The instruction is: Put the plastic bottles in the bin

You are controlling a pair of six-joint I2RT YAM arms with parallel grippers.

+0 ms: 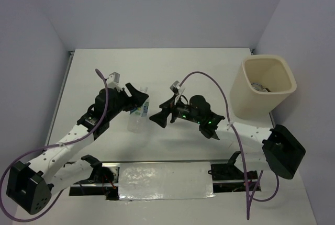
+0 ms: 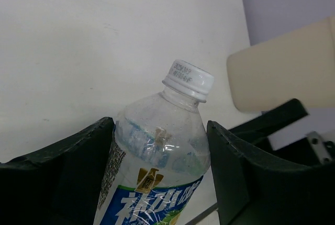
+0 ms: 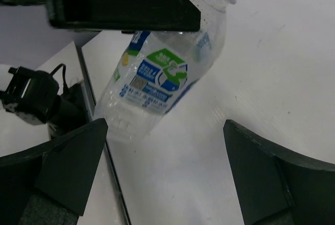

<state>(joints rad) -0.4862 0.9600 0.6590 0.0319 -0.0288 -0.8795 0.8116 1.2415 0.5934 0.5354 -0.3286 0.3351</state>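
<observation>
A clear plastic bottle (image 1: 137, 113) with a white cap and a blue and green label hangs tilted between the fingers of my left gripper (image 1: 137, 98), which is shut on its upper body. It fills the left wrist view (image 2: 157, 152), between the left gripper's (image 2: 159, 126) fingers. My right gripper (image 1: 161, 116) is open and empty just right of the bottle, which shows ahead of it in the right wrist view (image 3: 162, 73). The cream bin (image 1: 263, 86) stands at the far right, with something pale inside. It also shows in the left wrist view (image 2: 282, 73).
A shiny sheet (image 1: 165, 180) lies on the rail between the arm bases at the near edge. Purple cables loop from both arms. Walls close in the table on the left, back and right.
</observation>
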